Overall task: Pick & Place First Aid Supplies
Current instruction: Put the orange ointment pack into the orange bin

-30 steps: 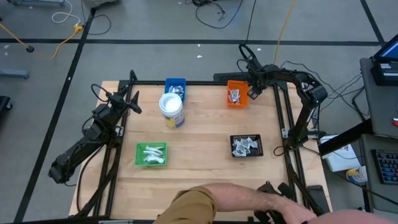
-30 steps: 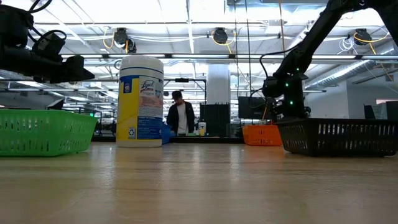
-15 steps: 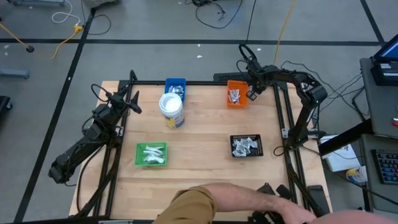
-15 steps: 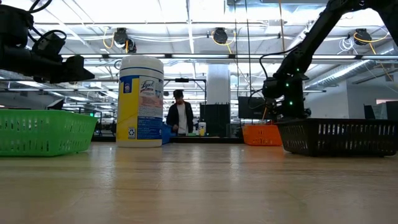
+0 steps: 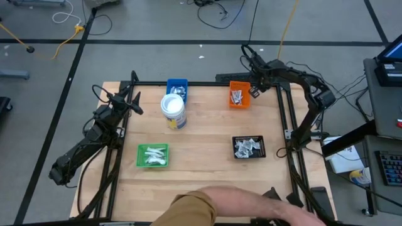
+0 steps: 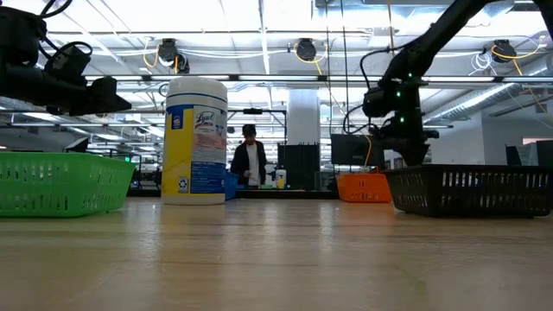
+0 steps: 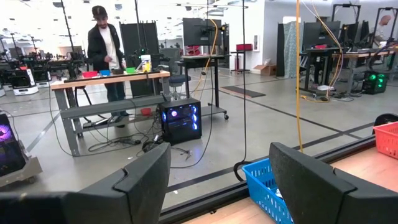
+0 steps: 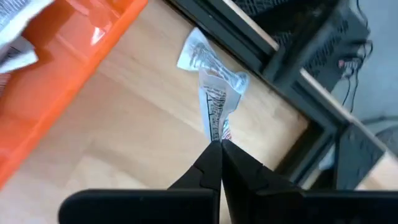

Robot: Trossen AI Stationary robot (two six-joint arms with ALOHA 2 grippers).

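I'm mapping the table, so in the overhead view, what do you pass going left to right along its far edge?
Left tool → blue tray → orange tray → right tool, shut on a packet.

Trays and a tub on the wooden surface (image 5: 207, 163)

A white tub (image 5: 173, 110) with a yellow and blue label stands just beside the blue tray (image 5: 177, 83); orange tray (image 5: 239, 102) at the far edge, green tray (image 5: 153, 148) and black tray (image 5: 249, 139) nearer. A tan sleeve (image 5: 191, 210) crosses the near edge; a person (image 6: 250, 163) stands in the room behind.
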